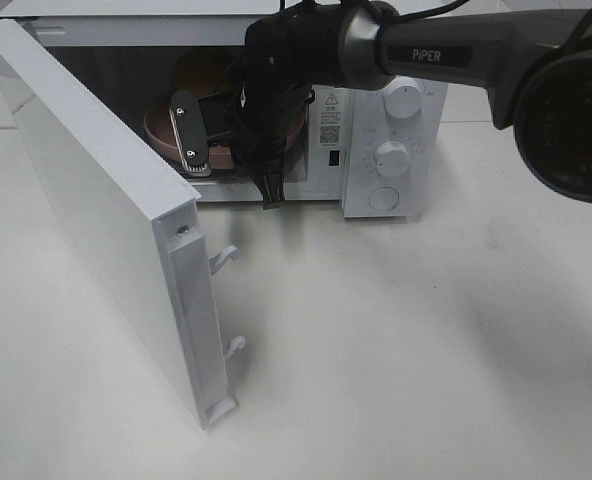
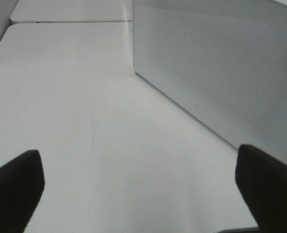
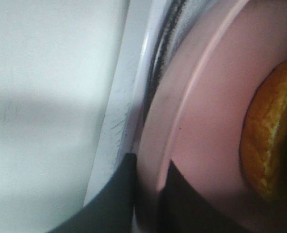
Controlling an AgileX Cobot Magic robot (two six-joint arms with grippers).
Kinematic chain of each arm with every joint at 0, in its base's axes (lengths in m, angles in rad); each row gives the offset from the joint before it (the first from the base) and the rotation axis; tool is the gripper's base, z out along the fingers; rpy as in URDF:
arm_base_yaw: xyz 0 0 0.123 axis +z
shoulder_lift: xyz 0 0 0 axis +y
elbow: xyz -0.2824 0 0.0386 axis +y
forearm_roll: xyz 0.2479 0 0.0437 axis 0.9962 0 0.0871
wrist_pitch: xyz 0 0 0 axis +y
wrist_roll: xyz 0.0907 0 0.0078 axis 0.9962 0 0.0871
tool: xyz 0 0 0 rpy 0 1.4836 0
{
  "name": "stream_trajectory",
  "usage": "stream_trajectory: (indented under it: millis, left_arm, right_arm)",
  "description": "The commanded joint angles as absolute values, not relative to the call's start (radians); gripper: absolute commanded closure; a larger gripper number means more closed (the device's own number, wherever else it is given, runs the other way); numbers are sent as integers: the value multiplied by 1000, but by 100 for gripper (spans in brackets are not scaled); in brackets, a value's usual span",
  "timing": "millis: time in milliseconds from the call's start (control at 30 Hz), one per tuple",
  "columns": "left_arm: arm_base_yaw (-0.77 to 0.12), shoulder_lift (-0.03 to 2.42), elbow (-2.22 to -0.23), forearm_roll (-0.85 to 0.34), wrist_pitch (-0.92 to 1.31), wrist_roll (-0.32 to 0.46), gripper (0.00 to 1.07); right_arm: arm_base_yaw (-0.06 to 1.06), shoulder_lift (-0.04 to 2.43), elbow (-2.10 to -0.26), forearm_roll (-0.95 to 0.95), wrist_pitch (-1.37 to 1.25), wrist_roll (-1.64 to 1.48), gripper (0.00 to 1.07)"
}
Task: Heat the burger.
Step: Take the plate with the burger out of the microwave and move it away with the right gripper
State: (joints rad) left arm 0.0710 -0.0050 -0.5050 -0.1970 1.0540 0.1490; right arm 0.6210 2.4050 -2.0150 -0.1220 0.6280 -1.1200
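Observation:
The burger (image 1: 204, 72) sits on a round pink plate (image 1: 161, 125) inside the open microwave (image 1: 391, 150); only its golden bun shows there. My right gripper (image 1: 204, 140) reaches into the cavity from the right. In the right wrist view its dark fingers (image 3: 114, 199) are shut on the rim of the pink plate (image 3: 206, 121), at the cavity's front lip. The burger (image 3: 269, 145) lies farther in on the plate, apart from the fingers. My left gripper (image 2: 138, 194) stands open over bare table, with nothing between its fingers.
The microwave door (image 1: 96, 200) swings far out to the front left, its latch hooks (image 1: 226, 258) pointing right. Two dials (image 1: 391, 157) are on the panel at the right. A white perforated microwave panel (image 2: 221, 63) stands beside the left gripper.

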Motion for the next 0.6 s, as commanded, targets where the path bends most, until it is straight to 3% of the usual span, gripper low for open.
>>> stream_trajectory:
  millis: [33, 600]
  left_arm:
    - [73, -25, -501, -204, 1041, 148, 7]
    - [73, -25, -501, -204, 1041, 148, 7]
  right_arm:
    - [623, 2374, -2014, -72, 674, -1160, 107]
    - [623, 2211, -1752, -16, 507, -1303, 107]
